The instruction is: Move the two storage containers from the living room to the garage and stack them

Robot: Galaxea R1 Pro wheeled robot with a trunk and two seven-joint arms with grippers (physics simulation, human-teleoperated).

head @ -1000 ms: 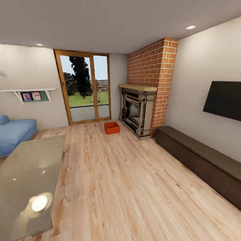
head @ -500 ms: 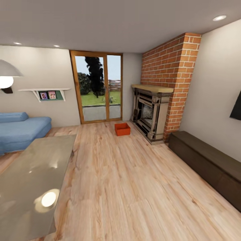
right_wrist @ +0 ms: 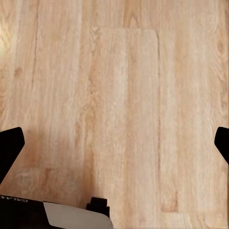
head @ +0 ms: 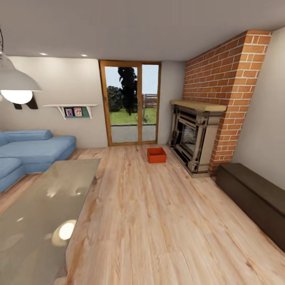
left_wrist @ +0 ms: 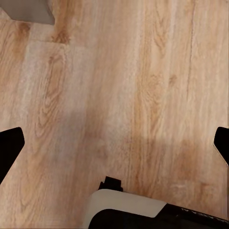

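One rust-red open-top storage container (head: pixel 156 154) sits on the light wood plank floor of the living room, far ahead of me between the glass door and the fireplace. My left gripper (left_wrist: pixel 114 145) is open, its black fingertips (left_wrist: pixel 9 148) spread wide over bare planks. My right gripper (right_wrist: pixel 114 145) is open too, with dark fingertips (right_wrist: pixel 9 148) at both edges of its view and nothing between them. Both wrist views look down at wood floor.
A glass-topped table (head: pixel 39 213) stands close at my left. The blue sofa (head: pixel 31 152) is at far left, the brick fireplace (head: pixel 198 138) and a long dark low cabinet (head: pixel 253 198) line the right wall. Open plank floor (head: pixel 150 213) stretches ahead.
The whole head view has swung leftward: the container, door and fireplace have shifted right in the picture, the wall TV has left view, and a hanging lamp and more sofa have come in.
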